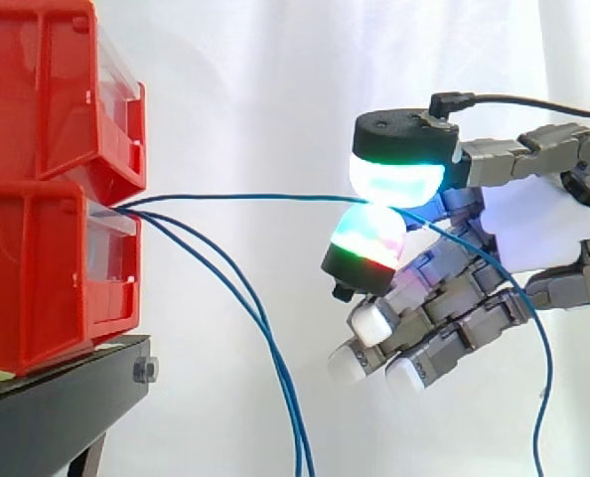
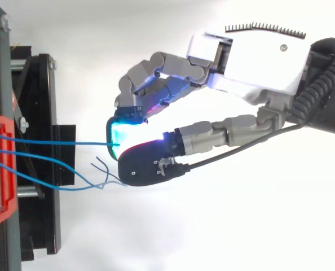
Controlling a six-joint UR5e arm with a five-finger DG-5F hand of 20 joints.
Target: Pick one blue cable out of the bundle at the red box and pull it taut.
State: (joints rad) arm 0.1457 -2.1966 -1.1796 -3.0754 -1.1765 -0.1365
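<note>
Side view: hand (image 1: pixel 454 288) at 3 o'clock of the red bins (image 1: pixel 37 278), two glowing fingertips (image 1: pixel 399 181) pinched on one blue cable (image 1: pixel 245 198); other fingers loosely curled below. Held cable runs straight and near level from the gap between the bins to the pinch, tail dropping toward 5 o'clock. Two slack cables (image 1: pixel 275 358) sag toward 5 o'clock from the same gap, past the black stand (image 1: pixel 57 397)
</note>
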